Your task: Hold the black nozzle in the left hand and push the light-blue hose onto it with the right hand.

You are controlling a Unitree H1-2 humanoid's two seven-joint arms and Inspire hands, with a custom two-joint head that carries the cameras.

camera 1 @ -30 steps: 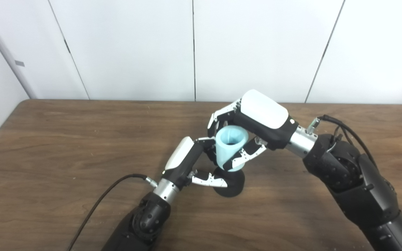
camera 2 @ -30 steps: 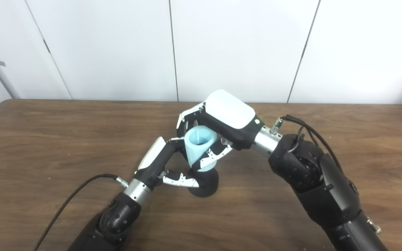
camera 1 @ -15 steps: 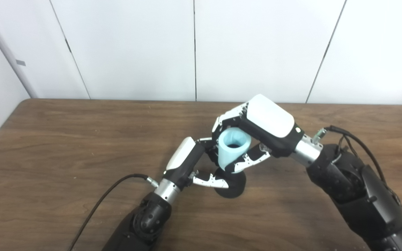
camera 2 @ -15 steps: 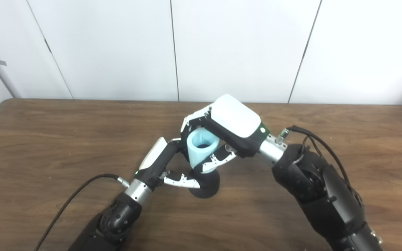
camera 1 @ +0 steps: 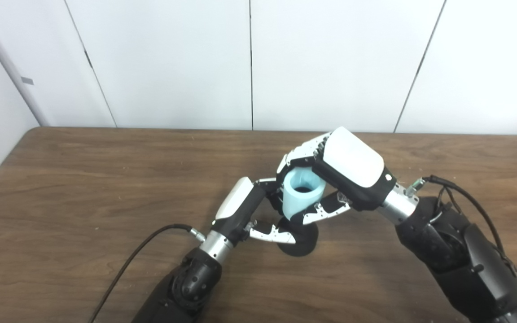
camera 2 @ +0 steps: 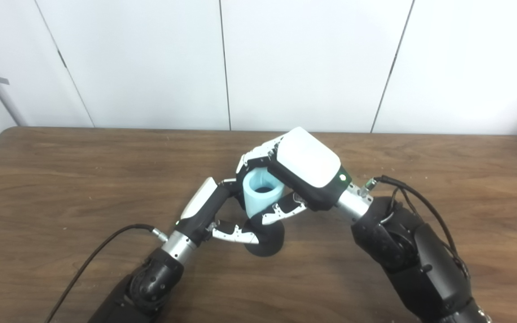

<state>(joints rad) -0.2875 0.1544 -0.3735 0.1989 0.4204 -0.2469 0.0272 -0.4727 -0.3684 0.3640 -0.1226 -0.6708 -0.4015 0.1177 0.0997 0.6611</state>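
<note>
Gripping the nozzle [camera 1: 302,240] at frame centre, low: left hand [camera 1: 245,211], fingers [camera 1: 271,234] closed on the black base, thumb side pale and pointing right. Resting on the brown wooden table [camera 1: 83,188], base flat, wide foot visible below the fingers. Left forearm entering from bottom edge, left of centre, with a black cable [camera 1: 137,260] trailing off toward the lower left corner.

Grasping the hose [camera 1: 301,197] just above the nozzle: right hand [camera 1: 343,172], white back plate facing up, fingers [camera 1: 301,152] curled over the far side of the tube and thumb [camera 1: 326,213] pressed on the near side. Short light-blue tube, roughly upright with a slight lean, open mouth facing the cameras, dark inside. Lower end meeting the top of the nozzle; cannot tell how far seated, junction hidden by fingers of both hands.

Touching or nearly touching: upper left-hand fingers and the left wall of the tube.

Entering from lower right corner: right forearm, black, bulky, with looped wires [camera 1: 460,193] at the wrist.

Behind the table, across the whole upper half of frame: white wall panels [camera 1: 173,63] with thin vertical seams. Small grey tag on the panel at far upper left.
</note>
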